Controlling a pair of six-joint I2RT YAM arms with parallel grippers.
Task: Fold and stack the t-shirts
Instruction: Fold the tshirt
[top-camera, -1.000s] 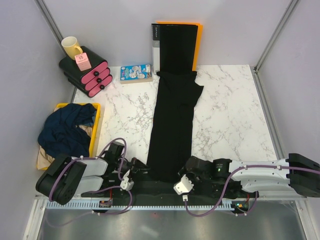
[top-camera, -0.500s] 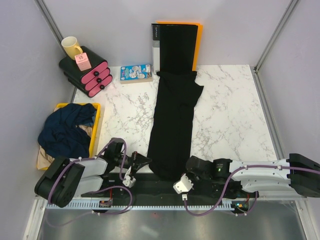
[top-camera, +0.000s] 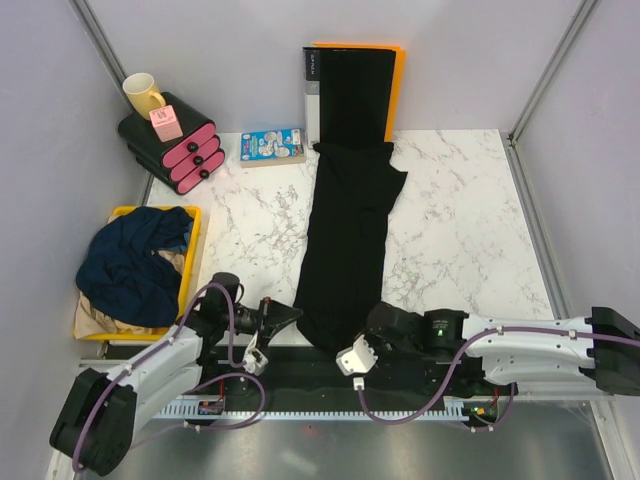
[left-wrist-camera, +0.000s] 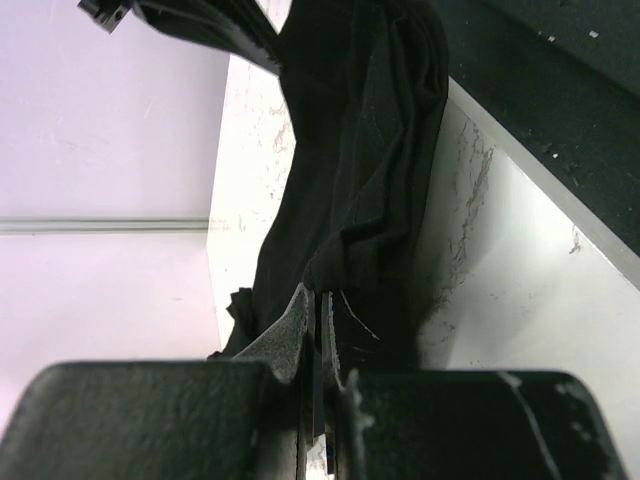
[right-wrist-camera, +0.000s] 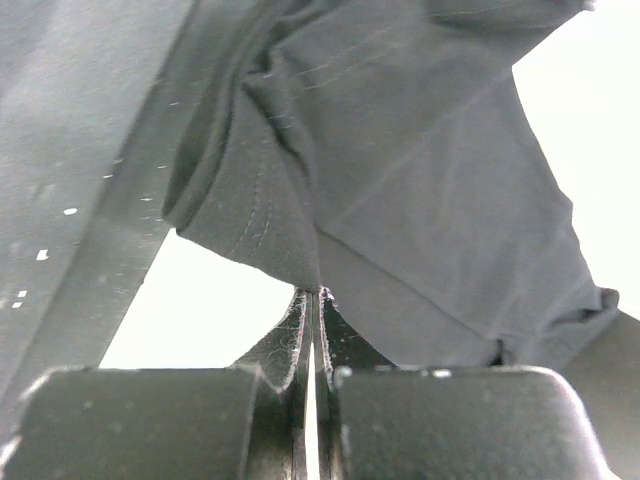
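Wrist views: we see left fingers (left-wrist-camera: 288, 335) and right fingers (right-wrist-camera: 345, 335) clamped shut on black t-shirt (top-camera: 350, 230) near hem, fingertips buried in cloth.

no readable text, print on blue booklet (top-camera: 272, 146) and pink box (top-camera: 166, 124) too small

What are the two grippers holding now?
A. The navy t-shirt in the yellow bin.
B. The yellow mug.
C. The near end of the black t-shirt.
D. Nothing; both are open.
C: each wrist view shows black cloth pinched, by the left gripper and by the right gripper, and from above both sit at the near end of the black t-shirt.
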